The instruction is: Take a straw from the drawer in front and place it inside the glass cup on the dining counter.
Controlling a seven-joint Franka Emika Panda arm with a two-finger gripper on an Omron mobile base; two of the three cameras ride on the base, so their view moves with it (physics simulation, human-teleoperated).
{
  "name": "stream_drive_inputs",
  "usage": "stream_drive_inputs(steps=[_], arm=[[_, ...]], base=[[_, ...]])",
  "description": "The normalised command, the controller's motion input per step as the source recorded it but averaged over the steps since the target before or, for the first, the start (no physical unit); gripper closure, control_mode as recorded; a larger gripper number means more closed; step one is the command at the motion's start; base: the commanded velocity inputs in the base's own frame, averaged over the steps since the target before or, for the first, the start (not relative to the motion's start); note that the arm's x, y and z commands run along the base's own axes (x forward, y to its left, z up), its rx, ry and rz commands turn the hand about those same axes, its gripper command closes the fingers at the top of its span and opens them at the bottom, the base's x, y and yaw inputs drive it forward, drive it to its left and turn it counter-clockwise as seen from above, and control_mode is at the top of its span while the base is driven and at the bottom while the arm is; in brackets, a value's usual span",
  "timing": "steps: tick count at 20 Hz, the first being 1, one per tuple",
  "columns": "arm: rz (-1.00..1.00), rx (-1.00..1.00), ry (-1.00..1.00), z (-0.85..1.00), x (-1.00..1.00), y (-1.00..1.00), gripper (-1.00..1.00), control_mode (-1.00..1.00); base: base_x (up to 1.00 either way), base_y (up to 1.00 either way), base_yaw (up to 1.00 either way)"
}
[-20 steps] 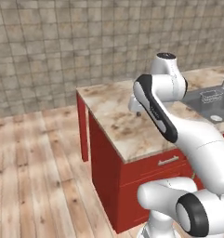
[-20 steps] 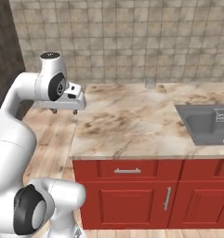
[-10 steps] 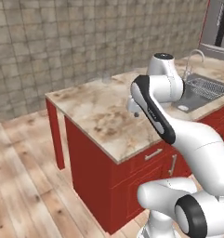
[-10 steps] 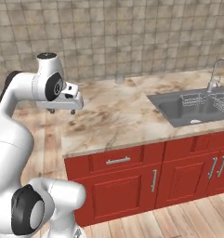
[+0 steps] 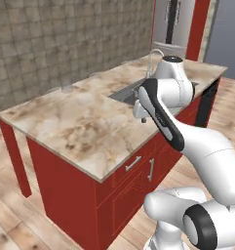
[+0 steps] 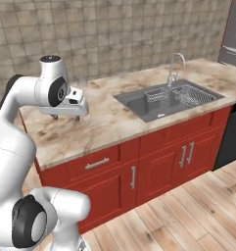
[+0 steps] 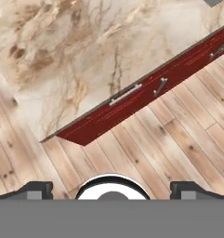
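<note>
The dining counter (image 5: pixel 85 127) is a marble top over a red base. On its far edge stands the glass cup (image 5: pixel 66 86), faint and see-through. Under the top's front edge, the red drawer (image 6: pixel 97 164) with its metal handle (image 7: pixel 125 94) is shut. The straw is hidden. My gripper (image 6: pixel 61 116) hangs open and empty high over the floor in front of the counter, well away from the cup. From the hand view it (image 7: pixel 112 189) looks down past the counter edge, onto the drawer front and the wooden floor.
A steel sink (image 6: pixel 163 100) with a faucet (image 6: pixel 174 66) and a wire rack is set in the counter to the right. Red cabinet doors (image 6: pixel 185 152) with metal handles lie below it. A dark appliance (image 6: pixel 234 137) stands at the far right. A steel fridge (image 5: pixel 172 24) stands behind.
The whole picture has shifted: the base has driven and turned along the counter, bringing the sink and faucet fully into view. The arm holds the same pose, jaws open.
</note>
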Motion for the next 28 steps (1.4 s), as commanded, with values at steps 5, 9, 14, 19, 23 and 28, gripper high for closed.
stream_drive_inputs(steps=[5, 9, 14, 19, 23, 28], arm=[[0.00, 0.00, 0.00, 0.00, 0.00, 0.00, -1.00, 1.00], [0.00, 0.00, 0.00, 0.00, 0.00, 0.00, -1.00, 1.00], [0.00, 0.00, 0.00, 0.00, 0.00, 0.00, -1.00, 1.00], [0.00, 0.00, 0.00, 0.00, 0.00, 0.00, -1.00, 1.00], [0.00, 0.00, 0.00, 0.00, 0.00, 0.00, -1.00, 1.00], [0.00, 0.00, 0.00, 0.00, 0.00, 0.00, -1.00, 1.00]], base=[[0.00, 0.41, -0.36], [0.00, 0.44, -0.33], [0.00, 0.50, -0.32], [0.00, 0.52, -0.30], [-0.01, 0.54, -0.27], [-0.32, 0.43, -0.16]])
